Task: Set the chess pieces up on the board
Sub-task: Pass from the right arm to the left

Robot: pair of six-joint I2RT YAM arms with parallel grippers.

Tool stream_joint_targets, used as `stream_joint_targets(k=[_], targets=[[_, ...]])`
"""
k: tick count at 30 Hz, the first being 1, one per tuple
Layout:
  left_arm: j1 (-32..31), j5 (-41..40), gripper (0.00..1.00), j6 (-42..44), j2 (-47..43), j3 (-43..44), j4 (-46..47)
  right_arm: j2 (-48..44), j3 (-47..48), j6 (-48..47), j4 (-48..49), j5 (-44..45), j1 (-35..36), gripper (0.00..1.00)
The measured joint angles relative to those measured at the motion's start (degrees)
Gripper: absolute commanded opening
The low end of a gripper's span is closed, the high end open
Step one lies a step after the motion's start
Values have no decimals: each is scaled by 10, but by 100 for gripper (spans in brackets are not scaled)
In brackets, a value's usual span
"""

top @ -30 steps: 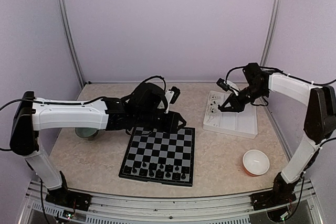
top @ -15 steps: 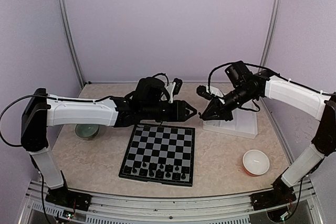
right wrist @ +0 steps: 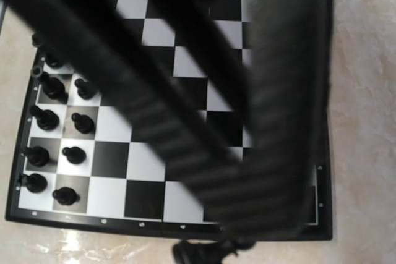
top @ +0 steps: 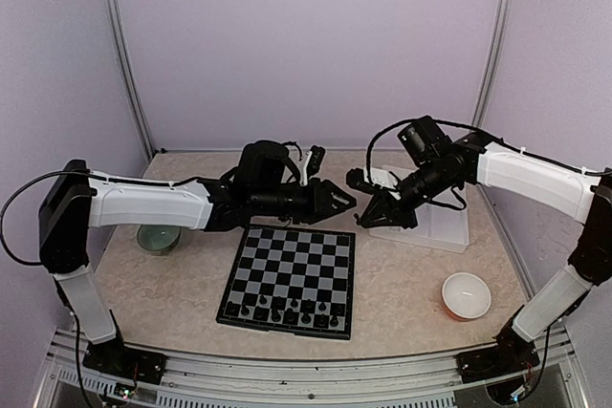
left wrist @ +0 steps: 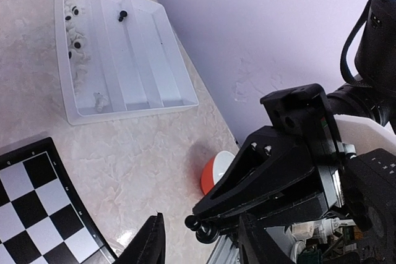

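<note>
Black chess piece [left wrist: 204, 234] hangs pinched in the right claw [top: 363, 221], just beyond the left claw's [top: 350, 203] spread fingers, above the board's [top: 287, 265] 1 o'clock corner; other chess pieces [top: 287, 311] fill its 6 o'clock rows.

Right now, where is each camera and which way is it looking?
Top external: above, behind the arm bases, looking down at the board; both arms show.
Left wrist: on the left arm, facing the tray and right gripper; own fingers show.
Right wrist: on the right arm, looking down at the board; own blurred fingers show.
Shared: both wrist views show the pinched chess piece.
</note>
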Motion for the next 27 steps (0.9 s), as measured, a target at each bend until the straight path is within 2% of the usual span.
stream_joint_targets(k=[10, 27], targets=[[1, 40, 36, -30, 20, -1, 15, 0, 0, 0, 1, 3, 4, 12], [2, 74, 16, -46, 42, -1, 37, -1, 0, 0, 0, 3, 5, 12]])
